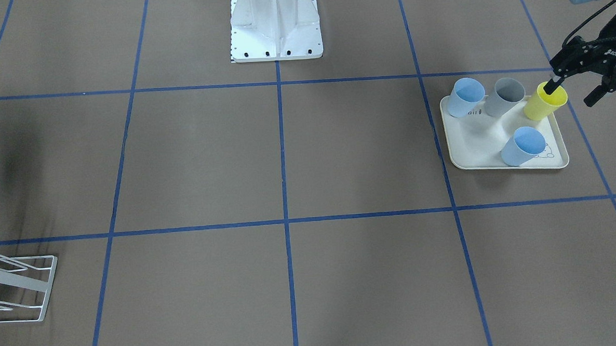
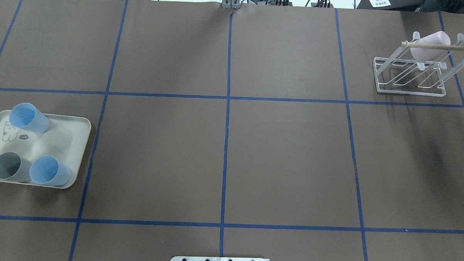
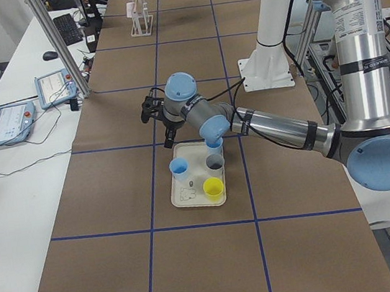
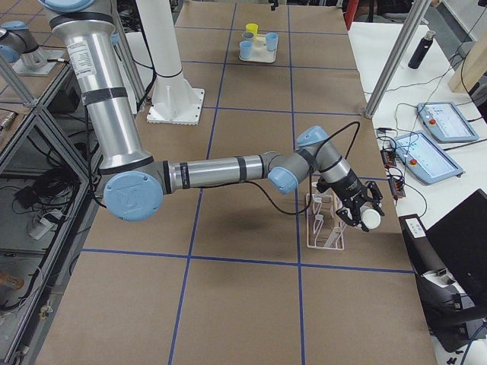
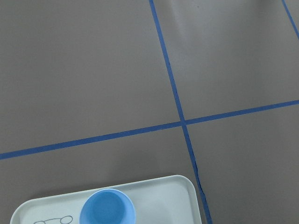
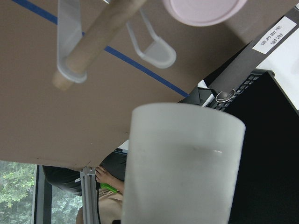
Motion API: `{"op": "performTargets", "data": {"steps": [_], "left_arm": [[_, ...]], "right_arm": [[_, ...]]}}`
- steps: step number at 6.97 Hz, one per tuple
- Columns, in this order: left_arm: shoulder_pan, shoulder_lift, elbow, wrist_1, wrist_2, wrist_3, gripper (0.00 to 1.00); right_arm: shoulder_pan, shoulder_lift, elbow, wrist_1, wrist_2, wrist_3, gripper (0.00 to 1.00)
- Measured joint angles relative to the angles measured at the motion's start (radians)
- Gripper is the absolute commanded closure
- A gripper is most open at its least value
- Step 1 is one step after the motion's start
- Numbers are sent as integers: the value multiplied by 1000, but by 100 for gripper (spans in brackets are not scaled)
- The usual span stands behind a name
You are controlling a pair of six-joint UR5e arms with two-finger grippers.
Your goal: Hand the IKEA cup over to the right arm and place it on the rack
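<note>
My right gripper [image 4: 359, 210] holds a white cup [image 4: 371, 218] in the air just past the end of the white wire rack [image 4: 326, 237]. In the right wrist view the white cup [image 6: 182, 163] fills the foreground, below the rack's wooden dowel [image 6: 100, 37]; the fingers are hidden there. A pink cup [image 2: 432, 44] hangs on the rack [image 2: 411, 89]. My left gripper [image 1: 574, 91] is open and empty, raised above the cream tray [image 1: 473, 147]. The tray holds a yellow cup [image 1: 544, 103], a grey cup [image 1: 505, 98] and two blue cups [image 1: 466, 97].
The tray [image 2: 75, 140] sits at the table's left end, the rack at the far right corner. The left wrist view shows one blue cup [image 5: 108, 207] midway along the tray's edge. The white robot base [image 1: 276, 23] stands at the near middle edge.
</note>
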Motion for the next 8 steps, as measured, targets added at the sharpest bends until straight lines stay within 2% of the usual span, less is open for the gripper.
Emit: {"op": "performTargets", "data": {"steps": [4, 8], "left_arm": [[3, -2, 0, 1, 0, -4, 0], [3, -3, 0, 2, 0, -7, 0]], "right_arm": [[-43, -1, -25, 3, -21, 2, 79], [-87, -2, -52, 1, -109, -7, 79]]}}
